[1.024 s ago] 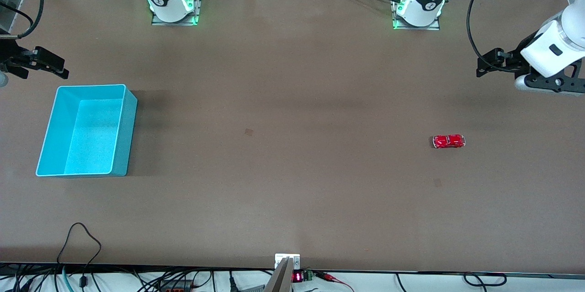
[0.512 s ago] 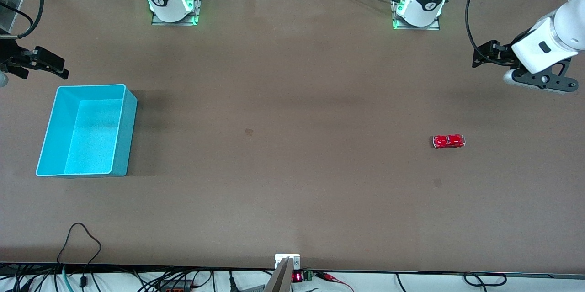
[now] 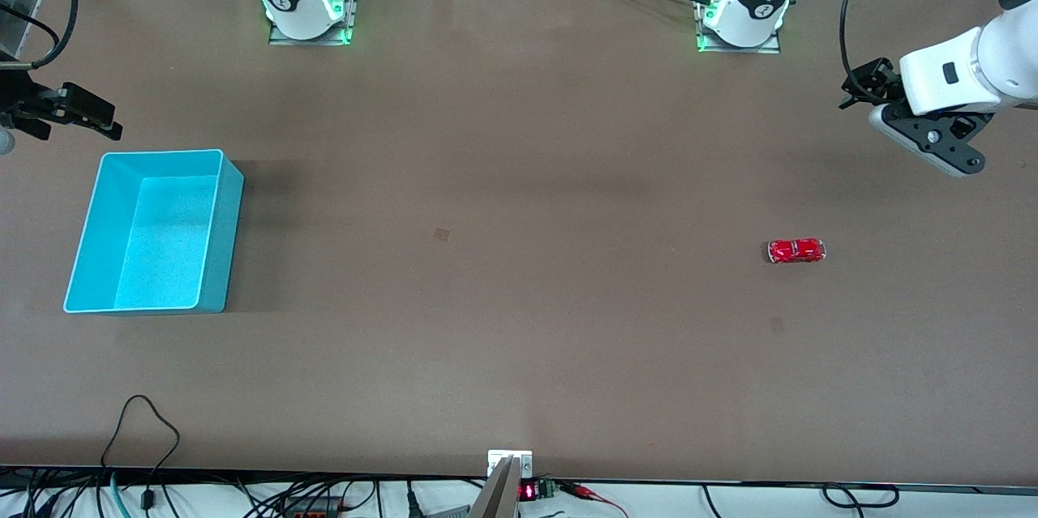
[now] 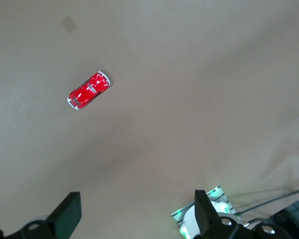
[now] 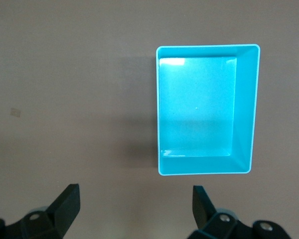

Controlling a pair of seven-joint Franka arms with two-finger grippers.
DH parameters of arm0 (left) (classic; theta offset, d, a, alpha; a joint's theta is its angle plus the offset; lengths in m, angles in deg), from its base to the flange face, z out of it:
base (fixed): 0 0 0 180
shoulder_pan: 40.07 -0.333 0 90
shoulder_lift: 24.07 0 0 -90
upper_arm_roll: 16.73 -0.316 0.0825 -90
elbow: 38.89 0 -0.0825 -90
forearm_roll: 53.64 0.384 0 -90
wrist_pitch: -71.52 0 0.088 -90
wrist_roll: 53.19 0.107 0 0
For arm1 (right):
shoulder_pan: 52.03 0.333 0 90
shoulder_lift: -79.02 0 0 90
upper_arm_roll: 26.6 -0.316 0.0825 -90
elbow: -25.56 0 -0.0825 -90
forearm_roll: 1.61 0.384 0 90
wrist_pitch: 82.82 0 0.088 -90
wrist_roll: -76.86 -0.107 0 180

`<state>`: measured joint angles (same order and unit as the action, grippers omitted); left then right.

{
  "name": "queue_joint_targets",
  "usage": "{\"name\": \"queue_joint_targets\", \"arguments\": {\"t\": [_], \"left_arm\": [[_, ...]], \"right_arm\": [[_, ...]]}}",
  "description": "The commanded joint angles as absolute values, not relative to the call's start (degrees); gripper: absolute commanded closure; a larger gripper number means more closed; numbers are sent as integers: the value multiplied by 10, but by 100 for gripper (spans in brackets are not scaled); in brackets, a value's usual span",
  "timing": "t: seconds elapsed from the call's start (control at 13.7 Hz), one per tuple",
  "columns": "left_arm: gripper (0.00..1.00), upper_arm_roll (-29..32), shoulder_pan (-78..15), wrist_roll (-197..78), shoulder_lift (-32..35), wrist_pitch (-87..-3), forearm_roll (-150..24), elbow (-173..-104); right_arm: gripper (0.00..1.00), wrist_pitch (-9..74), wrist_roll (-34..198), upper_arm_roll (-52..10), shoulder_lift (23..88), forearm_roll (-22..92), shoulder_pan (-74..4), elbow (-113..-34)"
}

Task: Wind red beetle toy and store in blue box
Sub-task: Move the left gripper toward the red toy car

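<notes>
Red beetle toy lies lengthwise along tabletop, nearest wide-open, empty left gripper; right gripper, open and empty, waits near blue box.

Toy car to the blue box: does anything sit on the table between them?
Nothing visible does. The toy car sits alone toward the left arm's end, the blue box toward the right arm's end, with only bare table between.
</notes>
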<state>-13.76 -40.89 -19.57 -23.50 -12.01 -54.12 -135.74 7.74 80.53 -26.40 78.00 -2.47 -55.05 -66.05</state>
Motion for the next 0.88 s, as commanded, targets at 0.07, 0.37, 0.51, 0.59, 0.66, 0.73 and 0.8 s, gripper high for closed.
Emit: {"name": "queue_joint_targets", "arguments": {"t": [0.07,0.37,0.51,0.59,0.66,0.73,0.8], "left_arm": [[0,-137,-412,-55,-224,-176,-509,-1382],[0,-137,-413,87,-192,-244,-469,-1394],[0,-137,-432,146,-170,-296,-462,-1416],[0,-137,-438,181,-160,-330,-462,-1428],[0,-137,-440,220,-148,-358,-461,-1436],[0,-138,-446,253,-133,-377,-461,-1440],[0,-138,-461,282,-120,-398,-461,-1444]], "right_arm": [[0,87,807,-267,786,-27,-549,-668],[0,101,806,-267,786,-29,-549,-668],[0,108,799,-267,785,-30,-549,-670],[0,113,780,-267,785,-33,-549,-670],[0,114,762,-268,785,-34,-548,-670],[0,108,772,-268,786,-36,-548,-670],[0,101,788,-269,786,-36,-549,-670]]}}
